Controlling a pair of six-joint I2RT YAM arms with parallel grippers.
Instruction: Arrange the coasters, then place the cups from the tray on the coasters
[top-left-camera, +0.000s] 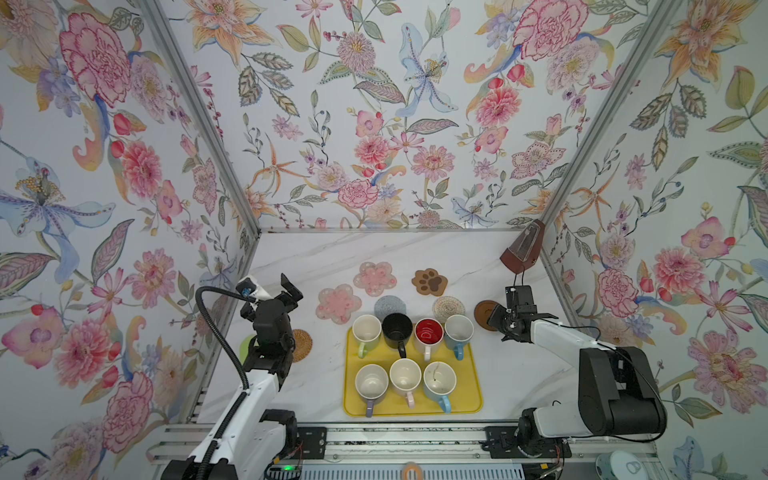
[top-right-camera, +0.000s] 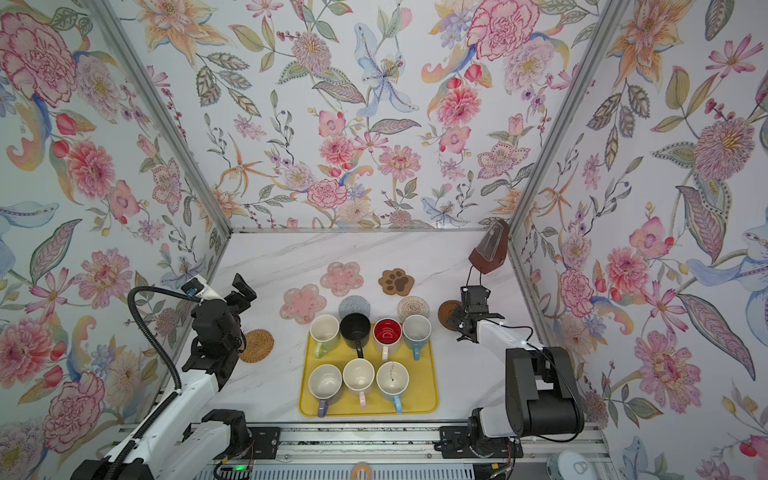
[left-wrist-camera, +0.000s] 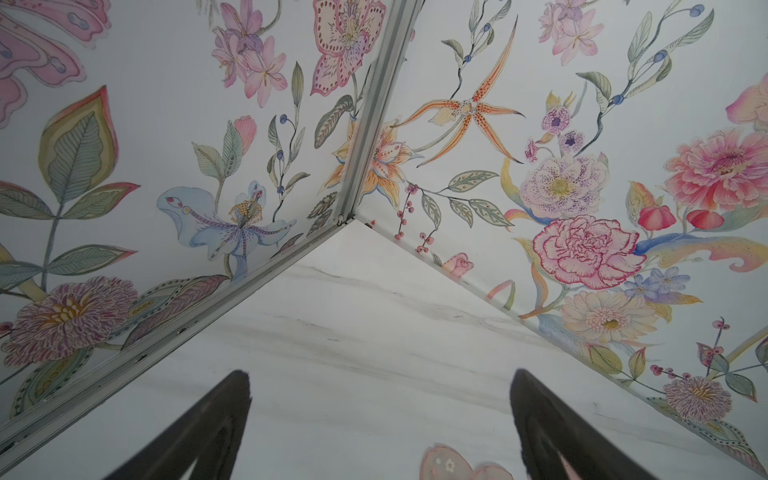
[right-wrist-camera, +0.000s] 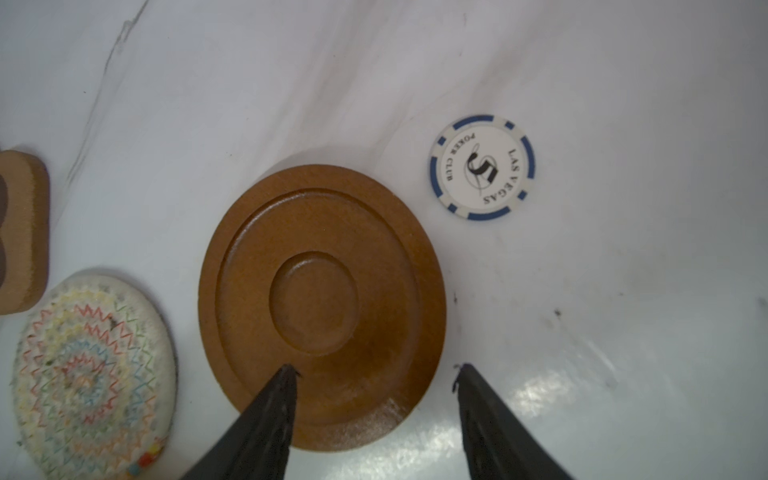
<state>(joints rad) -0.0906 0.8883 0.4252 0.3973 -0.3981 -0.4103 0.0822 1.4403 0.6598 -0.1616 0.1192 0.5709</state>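
Several cups, among them a black one and a red-lined one, stand on the yellow tray. Coasters lie behind it: two pink flowers, the paw-print, a grey round and a beige woven round. The tan rattan coaster lies left of the tray. My right gripper hangs open low over the dark wooden coaster. One fingertip is above its rim and the other above bare table. My left gripper is raised, wide open and holds nothing.
A blue-and-white poker chip lies just beyond the wooden coaster. The brown metronome stands in the back right corner. A green object peeks out behind the left arm. Floral walls enclose three sides.
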